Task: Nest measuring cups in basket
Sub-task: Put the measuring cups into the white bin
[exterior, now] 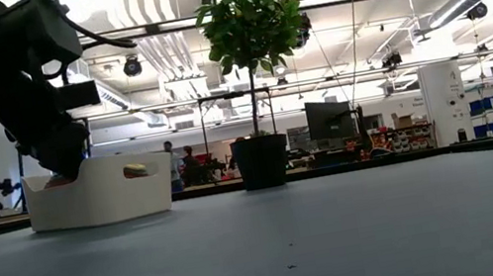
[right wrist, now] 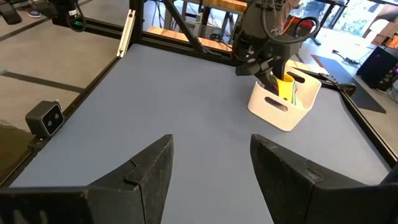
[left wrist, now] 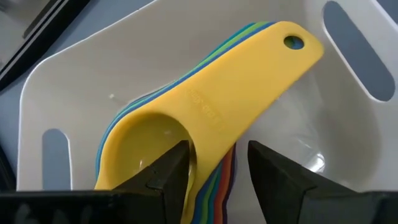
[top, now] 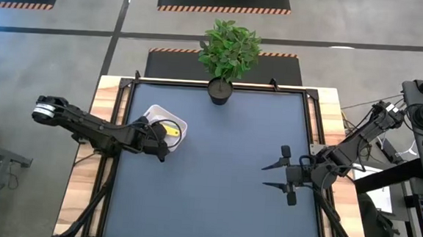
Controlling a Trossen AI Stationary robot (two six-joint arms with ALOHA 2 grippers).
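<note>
The white basket [top: 153, 115] stands on the dark mat at the table's left, a little toward the far edge. Inside it lie the measuring cups [left wrist: 230, 87], nested in one stack with the yellow one on top and coloured rims showing under it. The stack's handles lean up against a basket wall [left wrist: 348, 74]. My left gripper [left wrist: 217, 165] reaches down into the basket, open. One finger stands over the yellow bowl, the other outside the stack's side. My right gripper [top: 270, 175] hangs open above the mat at the right, with nothing between its fingers. My left gripper comes slanting down from the table's left. Its fingers [left wrist: 177, 168] straddle the side rim of the nested cups [left wrist: 214, 177] near the bowls. A sliver of white shows beside the outer finger. Whether the inner finger touches the yellow bowl I cannot tell.
A black pot [top: 220, 91] with a leafy plant stands at the middle of the far edge. Bare mat lies between the basket and my right gripper [right wrist: 211, 149]. A raised black frame [top: 311, 117] borders the mat.
</note>
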